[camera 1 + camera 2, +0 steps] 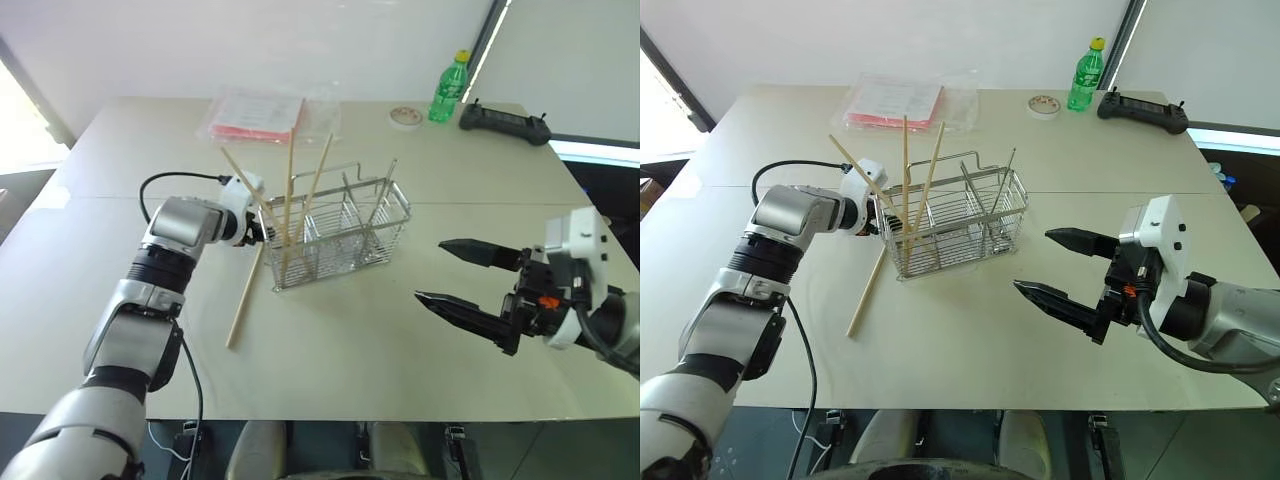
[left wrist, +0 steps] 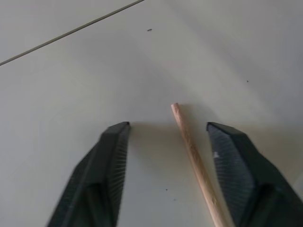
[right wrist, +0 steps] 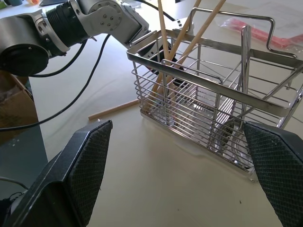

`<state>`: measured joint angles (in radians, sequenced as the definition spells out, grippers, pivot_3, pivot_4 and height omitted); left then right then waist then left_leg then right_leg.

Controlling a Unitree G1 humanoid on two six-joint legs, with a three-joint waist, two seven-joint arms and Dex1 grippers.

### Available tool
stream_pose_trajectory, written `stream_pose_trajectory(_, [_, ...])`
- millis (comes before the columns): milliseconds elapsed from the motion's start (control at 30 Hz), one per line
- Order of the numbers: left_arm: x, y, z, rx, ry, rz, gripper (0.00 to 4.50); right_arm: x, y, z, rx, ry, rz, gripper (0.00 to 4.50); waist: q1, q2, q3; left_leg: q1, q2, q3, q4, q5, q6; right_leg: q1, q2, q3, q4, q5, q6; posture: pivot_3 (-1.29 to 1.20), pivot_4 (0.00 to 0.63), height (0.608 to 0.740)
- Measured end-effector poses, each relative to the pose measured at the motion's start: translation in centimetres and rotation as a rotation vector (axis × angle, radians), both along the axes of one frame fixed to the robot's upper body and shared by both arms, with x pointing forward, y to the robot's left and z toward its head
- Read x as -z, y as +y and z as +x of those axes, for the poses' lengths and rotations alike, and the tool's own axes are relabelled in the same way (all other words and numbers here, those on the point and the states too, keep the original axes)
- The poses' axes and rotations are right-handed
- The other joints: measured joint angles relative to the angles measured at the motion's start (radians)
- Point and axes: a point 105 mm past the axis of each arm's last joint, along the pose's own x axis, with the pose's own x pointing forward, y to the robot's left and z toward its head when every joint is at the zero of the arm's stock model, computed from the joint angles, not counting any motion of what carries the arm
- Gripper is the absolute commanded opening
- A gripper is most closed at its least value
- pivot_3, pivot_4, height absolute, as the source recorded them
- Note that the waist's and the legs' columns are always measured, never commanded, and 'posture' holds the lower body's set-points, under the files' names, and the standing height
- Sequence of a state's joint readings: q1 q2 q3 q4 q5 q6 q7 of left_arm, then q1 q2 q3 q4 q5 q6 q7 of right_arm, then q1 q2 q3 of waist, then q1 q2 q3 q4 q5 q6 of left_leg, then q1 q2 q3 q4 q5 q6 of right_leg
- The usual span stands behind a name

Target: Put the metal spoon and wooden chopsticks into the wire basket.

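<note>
The wire basket [image 1: 396, 228] stands mid-table. Three wooden chopsticks [image 1: 290, 190] lean upright in its left end. The metal spoon [image 1: 386, 190] stands in its right compartment, handle up. Another wooden chopstick [image 1: 243, 300] lies flat on the table, its far end by the basket's left end. My left gripper [image 2: 166, 125] hovers over that end, low over the table. Its fingers [image 2: 111, 161] are apart with the stick [image 2: 194, 156] between them, nearer one finger and touching neither. My right gripper [image 1: 429, 270] hangs wide open and empty to the right of the basket.
At the table's far side are a green bottle [image 1: 450, 90], a black controller [image 1: 505, 122], a small round lid [image 1: 406, 117] and a clear bag with pink sheets [image 1: 258, 115]. A black cable [image 1: 170, 180] loops off my left wrist.
</note>
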<state>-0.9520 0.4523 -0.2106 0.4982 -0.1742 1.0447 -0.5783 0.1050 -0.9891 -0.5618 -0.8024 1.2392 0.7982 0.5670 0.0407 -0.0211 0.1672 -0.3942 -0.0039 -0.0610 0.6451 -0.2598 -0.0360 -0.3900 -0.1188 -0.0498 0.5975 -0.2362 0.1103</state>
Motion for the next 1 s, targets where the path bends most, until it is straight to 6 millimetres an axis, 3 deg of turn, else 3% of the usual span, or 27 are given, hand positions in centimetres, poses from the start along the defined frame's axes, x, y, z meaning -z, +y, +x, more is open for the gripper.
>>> stream_pose_trajectory(67, [0.0, 0.2, 0.1, -0.011, 0.003, -0.003, 0.04, 0.0, 0.0, 0.0, 0.001, -0.001, 0.0, 4.5, 0.0, 0.0, 0.0, 0.0, 0.0, 0.0, 0.0, 0.0, 0.0, 0.0, 0.0, 0.0, 0.0, 0.0, 0.0, 0.0, 0.15, 0.69])
stream_pose_trajectory(400, [-0.1, 1.0, 0.2, -0.064, 0.017, -0.046, 0.04, -0.4, 0.0, 0.2, -0.001, -0.022, 0.004, 4.5, -0.003, 0.0, 0.0, 0.001, 0.0, 0.0, 0.0, 0.0, 0.0, 0.0, 0.0, 0.0, 0.0, 0.0, 0.0, 0.0, 0.15, 0.69])
stream_pose_trajectory(467, [-0.3, 2.5, 0.7, -0.134, -0.001, -0.056, 0.04, -0.5, -0.1, 0.3, 0.001, -0.024, 0.006, 4.5, -0.006, 0.0, 0.0, 0.001, 0.001, 0.0, 0.0, 0.0, 0.0, 0.0, 0.0, 0.0, 0.001, 0.0, 0.0, 0.0, 0.15, 0.69])
stream_pose_trajectory(533, [-0.9, 6.0, 1.7, -0.287, -0.074, -0.055, 0.04, -0.5, -0.1, 0.3, -0.001, -0.021, 0.008, 4.5, -0.013, -0.001, 0.001, 0.002, 0.002, 0.0, -0.001, 0.0, 0.0, -0.002, 0.001, 0.0, 0.002, 0.001, 0.002, 0.0, 0.15, 0.69])
stream_pose_trajectory(633, [-4.6, 12.1, 3.0, -0.558, -0.286, -0.094, 0.04, -0.5, -0.1, 0.3, -0.006, -0.018, 0.009, 4.5, -0.012, -0.004, 0.002, 0.001, 0.002, -0.001, -0.002, 0.0, 0.0, -0.003, 0.002, -0.001, 0.003, 0.002, 0.004, 0.0, 0.15, 0.69])
stream_pose_trajectory(700, [-8.5, 14.7, 3.4, -0.682, -0.445, -0.169, 0.04, -0.4, -0.1, 0.3, -0.01, -0.017, 0.007, 4.5, -0.003, -0.004, 0.002, 0.001, 0.002, 0.0, -0.002, 0.0, 0.0, -0.002, 0.001, -0.001, 0.002, 0.003, 0.005, 0.0, 0.15, 0.69])
stream_pose_trajectory(800, [-13.4, 17.0, 3.1, -0.786, -0.65, -0.308, 0.04, -0.5, 0.0, 0.3, -0.018, -0.022, 0.004, 4.5, 0.004, -0.004, 0.002, 0.0, -0.001, 0.0, -0.001, 0.0, -0.001, 0.001, -0.002, -0.001, 0.0, 0.004, 0.008, 0.0, 0.15, 0.69])
stream_pose_trajectory(867, [-15.4, 17.2, 2.7, -0.786, -0.748, -0.386, 0.04, -0.5, -0.1, 0.3, -0.019, -0.02, 0.005, 4.5, 0.005, -0.004, 0.002, 0.0, -0.001, 0.0, 0.0, 0.0, -0.001, 0.001, -0.003, -0.001, -0.001, 0.005, 0.009, 0.0, 0.15, 0.69])
stream_pose_trajectory(1000, [-20.8, 14.1, 1.5, -0.632, -0.962, -0.634, 0.04, -0.5, 0.0, 0.3, -0.024, -0.016, 0.007, 4.5, 0.003, -0.006, 0.002, -0.002, -0.001, 0.0, 0.002, 0.001, -0.002, 0.001, -0.003, -0.001, -0.002, 0.006, 0.01, 0.0, 0.15, 0.69])
